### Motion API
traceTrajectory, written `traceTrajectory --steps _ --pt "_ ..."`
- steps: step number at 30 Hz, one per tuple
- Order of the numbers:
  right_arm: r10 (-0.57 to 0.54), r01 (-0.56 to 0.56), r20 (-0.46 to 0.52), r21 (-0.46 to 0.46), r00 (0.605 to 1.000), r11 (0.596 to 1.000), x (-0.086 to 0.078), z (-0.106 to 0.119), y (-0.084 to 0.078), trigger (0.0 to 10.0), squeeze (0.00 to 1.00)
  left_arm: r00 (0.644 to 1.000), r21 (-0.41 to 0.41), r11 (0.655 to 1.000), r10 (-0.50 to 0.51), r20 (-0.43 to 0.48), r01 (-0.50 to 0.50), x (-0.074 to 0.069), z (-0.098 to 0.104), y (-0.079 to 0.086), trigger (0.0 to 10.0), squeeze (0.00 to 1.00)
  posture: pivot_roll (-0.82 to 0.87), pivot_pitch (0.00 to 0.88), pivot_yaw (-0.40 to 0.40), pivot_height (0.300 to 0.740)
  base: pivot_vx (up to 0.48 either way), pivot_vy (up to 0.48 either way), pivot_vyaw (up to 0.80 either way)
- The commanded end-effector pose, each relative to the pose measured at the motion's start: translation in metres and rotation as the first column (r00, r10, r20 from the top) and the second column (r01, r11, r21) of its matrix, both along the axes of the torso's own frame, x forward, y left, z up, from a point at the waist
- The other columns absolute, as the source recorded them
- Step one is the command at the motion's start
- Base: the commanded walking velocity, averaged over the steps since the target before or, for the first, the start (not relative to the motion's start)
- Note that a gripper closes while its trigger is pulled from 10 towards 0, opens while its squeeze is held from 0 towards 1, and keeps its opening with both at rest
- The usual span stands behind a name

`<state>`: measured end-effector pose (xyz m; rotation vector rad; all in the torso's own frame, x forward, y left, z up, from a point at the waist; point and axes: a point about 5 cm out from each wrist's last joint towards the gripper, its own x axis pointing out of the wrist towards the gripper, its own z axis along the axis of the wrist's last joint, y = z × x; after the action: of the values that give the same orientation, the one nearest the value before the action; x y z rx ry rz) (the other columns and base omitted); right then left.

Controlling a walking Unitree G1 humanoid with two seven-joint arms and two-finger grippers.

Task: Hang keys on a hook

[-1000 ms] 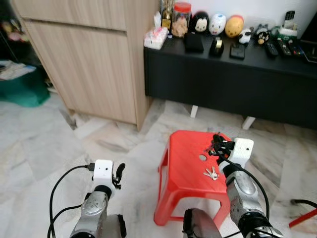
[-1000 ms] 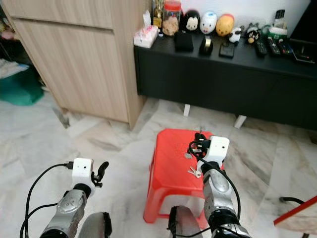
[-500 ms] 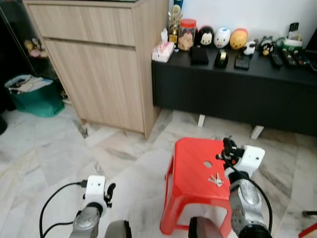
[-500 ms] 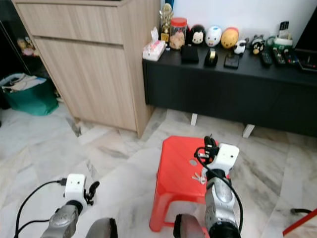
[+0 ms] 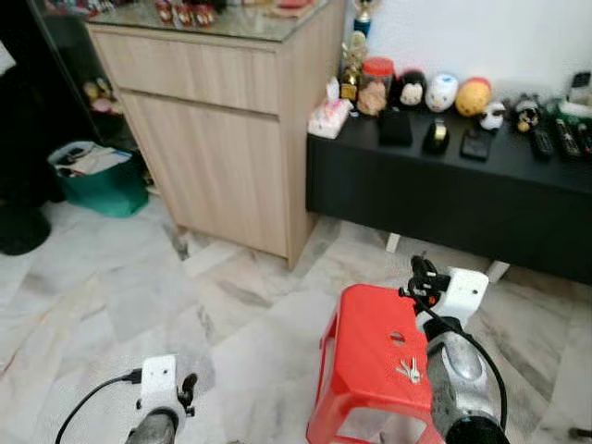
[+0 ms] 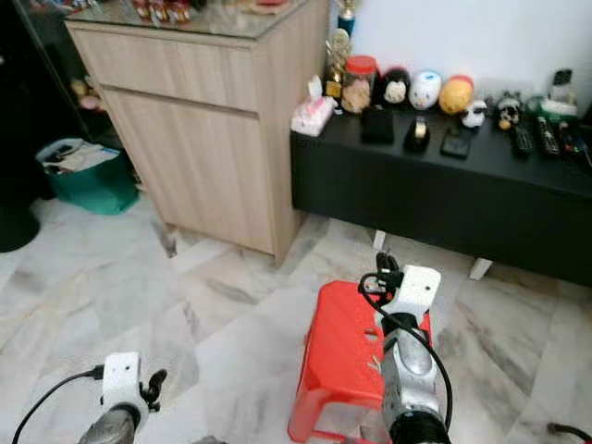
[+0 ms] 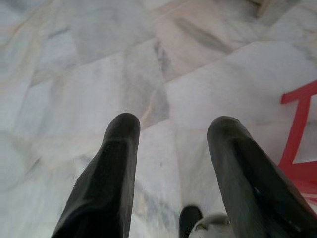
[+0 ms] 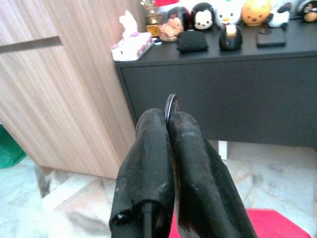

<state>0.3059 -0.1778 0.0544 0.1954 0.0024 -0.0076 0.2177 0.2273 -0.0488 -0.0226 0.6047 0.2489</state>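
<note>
My right gripper (image 5: 421, 276) is raised over the far side of a red plastic stool (image 5: 365, 361). In the right wrist view its fingers (image 8: 148, 148) are pressed together on a thin dark key ring (image 8: 172, 103) that sticks out at their tips. Small silver keys (image 5: 408, 370) show just below the wrist against the stool top; I cannot tell whether they hang or lie there. My left gripper (image 7: 173, 124) is open and empty, held low over the marble floor at the lower left (image 5: 188, 390).
A tall wooden cabinet (image 5: 222, 157) stands ahead on the left. Beside it runs a low black sideboard (image 5: 444, 194) with a tissue box (image 5: 328, 118), jars and round figurines on top. A green basket (image 5: 92, 176) sits far left. Marble floor (image 5: 139, 277) surrounds the stool.
The camera has risen and pulled back, so more of the cabinet top and floor shows. My right gripper stays shut above the stool. My left arm sits lower in the picture.
</note>
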Motion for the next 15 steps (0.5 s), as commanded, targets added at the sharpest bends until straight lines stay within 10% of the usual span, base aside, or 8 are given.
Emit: traceTrajectory --steps 1,15 --pt "0.011 -0.011 0.010 -0.014 1.000 1.000 0.000 0.003 -0.001 10.0 0.00 0.998 -0.012 0.999 0.038 -0.050 -0.039 -0.012 -0.008 0.003 10.0 0.00 0.02 0.000 -0.028 0.740 0.000 0.000 0.00" --pt "0.011 -0.010 0.010 -0.075 1.000 0.997 -0.002 0.002 -0.003 10.0 0.00 0.977 -0.038 0.997 0.063 -0.202 -0.072 -0.053 -0.031 0.000 10.0 0.00 0.02 0.000 -0.024 0.740 0.000 0.000 0.00"
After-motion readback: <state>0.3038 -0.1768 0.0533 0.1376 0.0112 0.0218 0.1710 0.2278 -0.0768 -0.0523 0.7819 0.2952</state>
